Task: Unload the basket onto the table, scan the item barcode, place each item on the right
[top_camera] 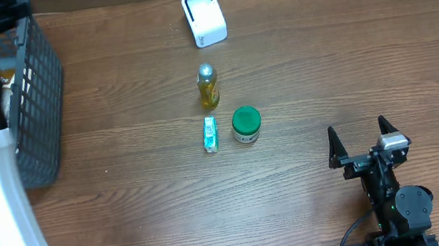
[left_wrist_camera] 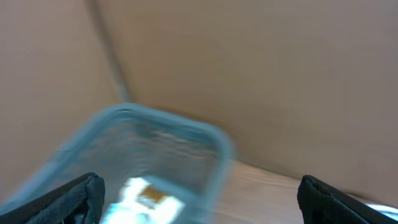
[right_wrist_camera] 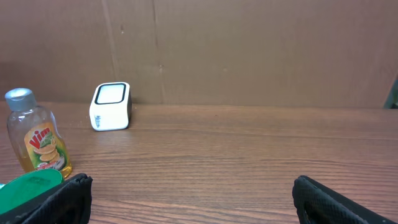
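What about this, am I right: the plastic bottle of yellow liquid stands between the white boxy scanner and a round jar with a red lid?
Not quite. The overhead view shows the round jar has a green lid, not red. The plastic bottle of yellow liquid does stand between it and the white boxy scanner.

Wooden table (top_camera: 128, 201), dark plastic basket (top_camera: 37, 103) at its left edge, brown cardboard wall (right_wrist_camera: 249, 50) behind.
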Action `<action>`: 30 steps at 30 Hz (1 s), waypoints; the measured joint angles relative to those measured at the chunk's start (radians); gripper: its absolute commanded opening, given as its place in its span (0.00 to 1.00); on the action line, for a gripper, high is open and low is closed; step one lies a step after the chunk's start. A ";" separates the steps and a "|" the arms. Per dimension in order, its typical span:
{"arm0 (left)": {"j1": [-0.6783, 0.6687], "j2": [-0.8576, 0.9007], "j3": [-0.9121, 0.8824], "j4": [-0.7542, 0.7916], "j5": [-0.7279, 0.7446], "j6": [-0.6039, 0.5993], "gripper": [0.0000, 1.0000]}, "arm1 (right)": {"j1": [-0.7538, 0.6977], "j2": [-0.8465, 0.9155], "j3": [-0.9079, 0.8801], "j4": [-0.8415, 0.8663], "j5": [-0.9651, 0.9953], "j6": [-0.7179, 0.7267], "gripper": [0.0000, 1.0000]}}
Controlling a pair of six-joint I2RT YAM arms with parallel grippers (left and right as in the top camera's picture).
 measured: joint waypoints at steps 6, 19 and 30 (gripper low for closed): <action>0.179 0.056 0.000 -0.024 -0.016 0.062 1.00 | 0.000 0.000 0.000 0.000 0.000 0.000 1.00; 0.280 0.236 -0.001 -0.075 -0.005 0.327 1.00 | 0.000 0.000 0.000 0.000 -0.001 0.000 1.00; 0.317 0.521 -0.002 -0.167 -0.005 0.383 1.00 | 0.000 0.000 0.000 0.000 0.000 0.000 1.00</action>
